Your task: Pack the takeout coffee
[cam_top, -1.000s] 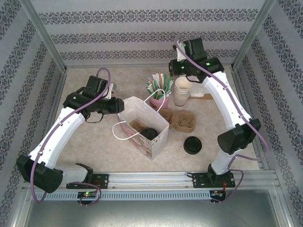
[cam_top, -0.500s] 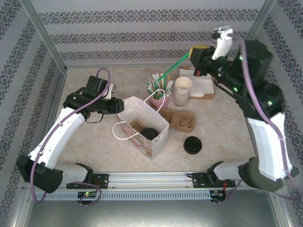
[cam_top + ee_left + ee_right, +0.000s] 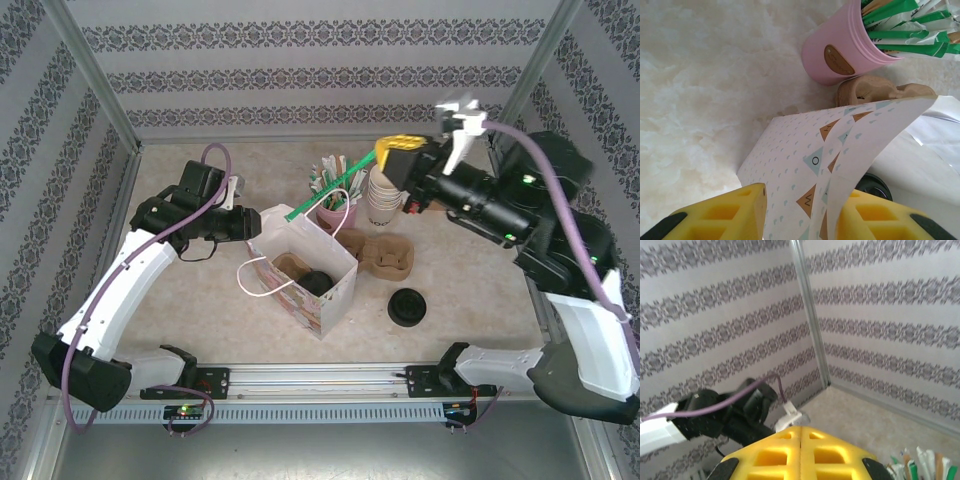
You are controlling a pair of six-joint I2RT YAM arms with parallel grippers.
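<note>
**Coffee sits in the bag; one pincer at its wall, one closed on a straw**

Seen from above, the left arm reaches in from 8 o'clock. The left gripper (image 3: 243,225) is at the 10 o'clock side of the paper bag (image 3: 305,268). In the left wrist view, the left gripper (image 3: 802,197) is part-open, with its yellow pads (image 3: 727,212) on either side of the bag's patterned wall (image 3: 805,150) and a clear gap between them.

The right arm comes in from 3 o'clock and hangs above the table. The right gripper (image 3: 388,152) is closed on a green straw (image 3: 335,185), which slants down toward the bag's rim. In the right wrist view its pads (image 3: 772,455) meet flush.

A cardboard carrier (image 3: 385,255) lies at the bag's 3 o'clock. A stack of cream cups (image 3: 385,195) stands at 2 o'clock, and a pink cup (image 3: 335,212) of straws at 1 o'clock.

The takeout coffee (image 3: 317,283) stands inside the bag with its black lid up, toward the 4 o'clock corner; its lid edge (image 3: 874,184) shows past the wall. A loose black lid (image 3: 408,306) lies at 4 o'clock outside the bag.
</note>
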